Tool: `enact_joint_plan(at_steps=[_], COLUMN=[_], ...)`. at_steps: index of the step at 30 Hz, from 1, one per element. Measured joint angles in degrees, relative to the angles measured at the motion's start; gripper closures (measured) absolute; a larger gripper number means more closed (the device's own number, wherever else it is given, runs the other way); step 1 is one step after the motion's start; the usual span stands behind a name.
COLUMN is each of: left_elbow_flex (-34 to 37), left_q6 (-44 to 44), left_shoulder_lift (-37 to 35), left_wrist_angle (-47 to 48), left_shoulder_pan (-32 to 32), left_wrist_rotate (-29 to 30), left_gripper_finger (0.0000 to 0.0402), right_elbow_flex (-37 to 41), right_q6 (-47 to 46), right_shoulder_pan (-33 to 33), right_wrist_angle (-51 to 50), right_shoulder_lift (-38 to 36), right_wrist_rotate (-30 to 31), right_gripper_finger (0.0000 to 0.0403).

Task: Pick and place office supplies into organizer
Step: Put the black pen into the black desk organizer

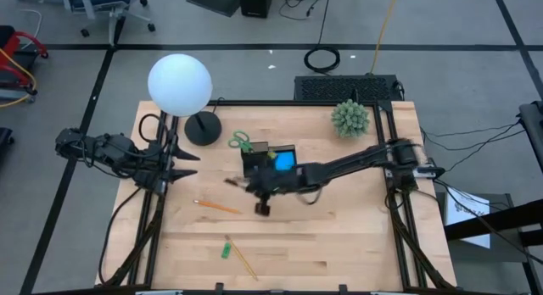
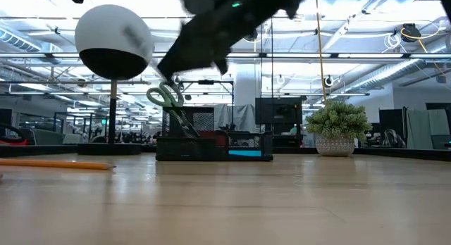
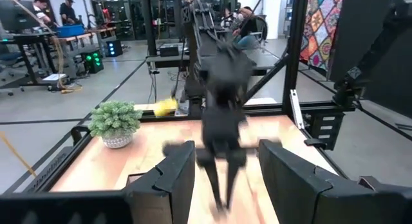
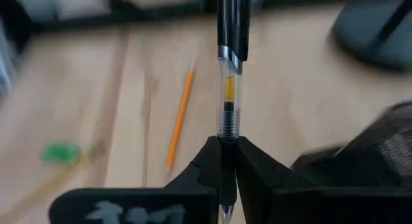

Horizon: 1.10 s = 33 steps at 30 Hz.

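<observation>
Because your right pincer pinches the clear-barrelled dark pen only near its tip, it may pivot or slip as you carry it to the small black compartment organizer at centre frame in the high view. Green-handled scissors already lean there, so a tilted pen could snag them. An orange pencil waits lower left on the wooden tabletop. Your left pincer idles open at left.
</observation>
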<state>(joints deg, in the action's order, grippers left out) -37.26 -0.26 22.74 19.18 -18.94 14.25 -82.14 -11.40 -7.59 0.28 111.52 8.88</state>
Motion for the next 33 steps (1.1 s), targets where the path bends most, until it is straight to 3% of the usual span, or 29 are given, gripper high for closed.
enact_joint_plan(at_steps=[5, 9, 23, 29, 33], left_elbow_flex=[0.0, 0.0, 0.0, 0.0, 0.0], left_q6=[0.14, 0.21, 0.18, 1.27, 2.16], left_shoulder_lift=[0.02, 0.0, 0.12, 0.13, 0.44], left_wrist_angle=[0.02, -0.05, -0.2, -1.17, -2.54], left_shoulder_pan=[0.0, 0.0, 0.0, 0.02, 0.02], left_wrist_rotate=[2.25, 2.37, 2.42, 4.44, 5.43], left_gripper_finger=[0.0229, 0.0229, 0.0229, 0.0229, 0.0229], right_elbow_flex=[17.9, 27.16, 29.5, 29.49, 29.45], right_q6=[2.18, 3.76, 7.55, 10.79, 11.38], right_shoulder_pan=[1.42, 2.85, 8.76, 11.04, 14.7], right_wrist_angle=[27.5, 43.98, 47.18, 54.28, 56.34], right_shoulder_lift=[-11.1, -14.5, -14.48, -11.3, -10.21], right_wrist_rotate=[0.14, 0.0, 0.03, -0.18, -4.5], right_gripper_finger=[0.0386, 0.0386, 0.0385, 0.0385, 0.0385])
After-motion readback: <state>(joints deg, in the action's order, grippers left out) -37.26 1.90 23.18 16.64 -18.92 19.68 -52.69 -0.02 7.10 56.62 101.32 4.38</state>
